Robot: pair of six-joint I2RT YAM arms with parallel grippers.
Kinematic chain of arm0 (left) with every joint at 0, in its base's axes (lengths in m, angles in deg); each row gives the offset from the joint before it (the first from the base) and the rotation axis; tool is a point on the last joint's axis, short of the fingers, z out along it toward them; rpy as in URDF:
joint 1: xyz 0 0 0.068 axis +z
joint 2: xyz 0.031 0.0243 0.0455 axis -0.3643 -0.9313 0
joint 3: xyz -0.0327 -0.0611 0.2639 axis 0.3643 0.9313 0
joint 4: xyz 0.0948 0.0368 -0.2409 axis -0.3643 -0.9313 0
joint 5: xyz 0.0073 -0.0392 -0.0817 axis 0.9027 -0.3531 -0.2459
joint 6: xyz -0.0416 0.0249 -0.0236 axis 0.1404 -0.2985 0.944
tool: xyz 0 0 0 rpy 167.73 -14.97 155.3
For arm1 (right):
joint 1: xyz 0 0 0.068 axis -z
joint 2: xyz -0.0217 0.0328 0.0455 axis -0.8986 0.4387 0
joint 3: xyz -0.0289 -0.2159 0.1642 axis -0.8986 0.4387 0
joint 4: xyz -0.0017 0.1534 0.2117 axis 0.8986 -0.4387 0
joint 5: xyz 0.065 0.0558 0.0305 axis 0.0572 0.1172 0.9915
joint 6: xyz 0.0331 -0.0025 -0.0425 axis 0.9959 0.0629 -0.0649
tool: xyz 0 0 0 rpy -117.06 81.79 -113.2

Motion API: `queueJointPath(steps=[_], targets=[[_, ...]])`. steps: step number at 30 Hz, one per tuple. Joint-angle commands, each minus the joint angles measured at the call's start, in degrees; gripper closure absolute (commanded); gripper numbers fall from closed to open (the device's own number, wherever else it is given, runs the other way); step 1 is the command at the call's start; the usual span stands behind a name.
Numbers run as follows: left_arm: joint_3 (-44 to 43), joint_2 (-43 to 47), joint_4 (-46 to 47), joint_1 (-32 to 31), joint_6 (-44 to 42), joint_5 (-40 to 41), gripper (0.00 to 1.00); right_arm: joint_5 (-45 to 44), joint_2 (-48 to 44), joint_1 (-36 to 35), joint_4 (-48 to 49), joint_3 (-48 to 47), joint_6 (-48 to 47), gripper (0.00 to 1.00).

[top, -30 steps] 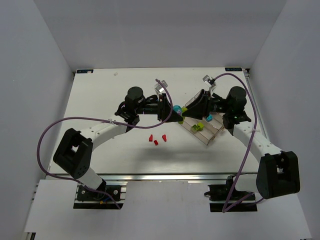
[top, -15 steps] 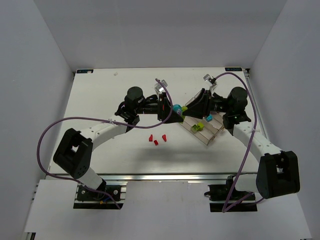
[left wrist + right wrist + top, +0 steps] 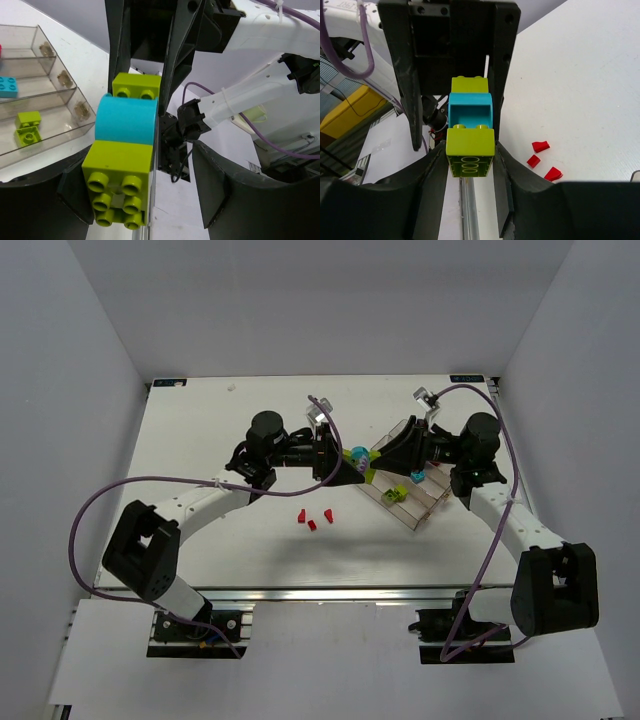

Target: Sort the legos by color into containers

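Note:
A stack of legos, yellow-green, cyan, yellow-green, hangs in the air between my two grippers. My right gripper is shut on its near yellow-green brick, with both fingers against its sides. My left gripper is open around the other end: the stack lies against its left finger, with a wide gap to the right finger. The clear divided tray sits right of the grippers and holds yellow-green bricks and a cyan one. Three red pieces lie on the table.
The red pieces also show in the right wrist view, beside the right finger. The white table is walled in by grey panels. Purple cables loop from both arms, and the arm bases stand at the near edge.
My left gripper has opened and drawn back slightly to the left. The stack has stayed in my right gripper, and its yellow-green ends now show in the top view.

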Motion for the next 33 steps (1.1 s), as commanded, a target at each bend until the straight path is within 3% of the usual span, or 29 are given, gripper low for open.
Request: queueJointPath(steps=[1,8,10,11,12,15,19,21,33], targets=[[-3.1,3.2,-3.9,0.5,-3.2,1.1,0.22,1.4,-1.6,0.7,-2.1,-1.1,-2.9,1.00],[-4.2,2.6,-4.2,0.5,-2.9,1.1,0.30,2.7,-1.2,1.2,-5.0,-1.8,-4.4,1.00],[-4.3,1.9,-3.2,0.5,-2.1,-0.5,0.48,2.8,-1.1,1.1,-4.6,-1.8,-4.3,1.00],[-4.4,1.2,-2.6,0.5,-1.4,-1.1,0.62,2.8,-1.0,1.3,-4.3,-1.8,-3.8,1.00],[-4.6,0.9,-2.2,0.5,-1.1,-2.2,0.67,2.9,-1.0,1.2,-3.3,-1.7,-3.4,1.00],[-4.7,-0.2,-1.0,0.5,0.3,-3.4,0.80,3.4,-0.6,1.4,-1.3,-1.3,-1.4,1.00],[-5.0,-1.0,1.2,0.5,1.8,-5.4,0.88,3.6,0.0,1.4,0.3,-1.2,-0.3,1.00],[-5.3,-1.5,1.4,0.5,2.2,-5.9,1.00,3.8,0.2,1.3,0.7,-1.0,0.1,1.00],[-6.4,2.0,-11.5,3.4,-6.8,-1.4,1.00,3.9,-0.6,4.7,-7.3,-1.1,-5.8,1.00]])
